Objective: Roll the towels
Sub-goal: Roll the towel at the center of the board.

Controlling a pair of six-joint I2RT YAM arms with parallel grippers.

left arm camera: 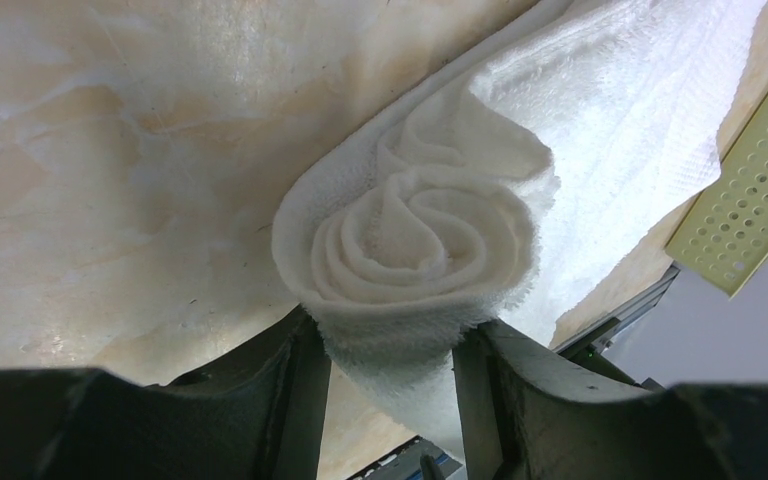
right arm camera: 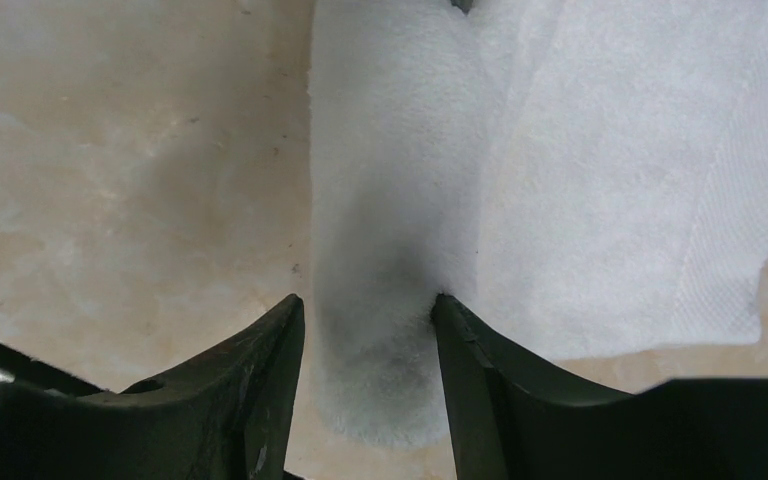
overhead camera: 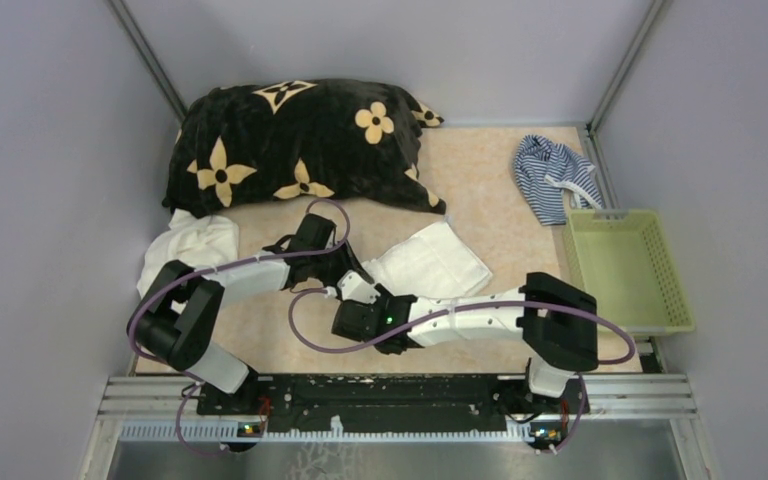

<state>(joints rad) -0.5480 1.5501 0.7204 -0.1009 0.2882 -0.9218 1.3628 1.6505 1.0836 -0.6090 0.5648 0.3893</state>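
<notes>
Centrally, left gripper (left arm camera: 390, 375) pinched the spiralled end of a half-rolled white terry towel (left arm camera: 415, 235), right gripper (right arm camera: 370, 375) clamped the roll's other end, unrolled cloth lying flat beside, on a beige table (overhead camera: 490, 180).

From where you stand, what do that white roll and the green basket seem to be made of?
The towel looks like soft cotton terry: fuzzy looped pile with a flatter woven border, matte white, squashing where both grippers, left and right, pinch its rolled end. The basket looks like rigid moulded plastic: pale green, smooth, with even rows of punched holes.
</notes>
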